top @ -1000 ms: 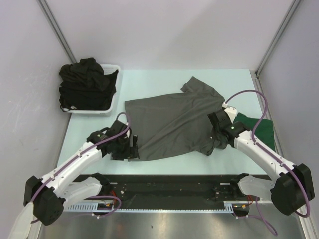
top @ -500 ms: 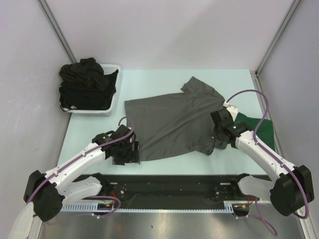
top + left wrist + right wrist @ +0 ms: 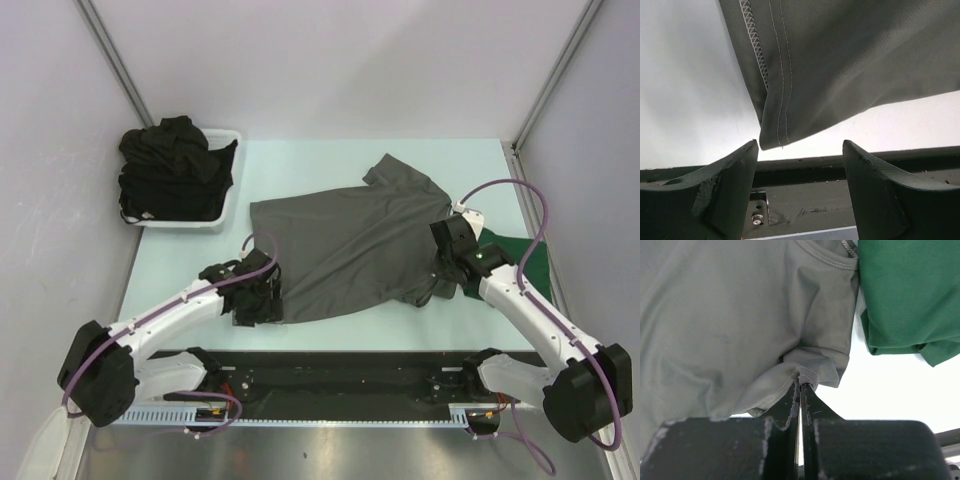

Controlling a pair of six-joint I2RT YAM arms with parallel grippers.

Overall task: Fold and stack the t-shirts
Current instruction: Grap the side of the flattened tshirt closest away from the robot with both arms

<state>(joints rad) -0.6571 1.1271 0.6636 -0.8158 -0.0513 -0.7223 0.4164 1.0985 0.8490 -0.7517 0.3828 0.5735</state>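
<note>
A charcoal grey t-shirt (image 3: 350, 245) lies spread out in the middle of the table (image 3: 330, 160), with one sleeve pointing toward 1 o'clock. The left gripper (image 3: 262, 300) sits at the shirt's 7 o'clock corner. The left wrist view shows its fingers (image 3: 730, 180) spread wide and holding nothing, and the stitched hem corner hangs just above the gap between them. The right gripper (image 3: 443, 275) is at the shirt's 4 o'clock edge. Its fingers (image 3: 792, 405) are pinched tight on a small bunched fold of the grey fabric. A dark green t-shirt (image 3: 520, 262) lies at 3 o'clock, just beside the grey one. At 10 o'clock, black t-shirts (image 3: 175, 170) are heaped in a white basket (image 3: 232, 135).
</note>
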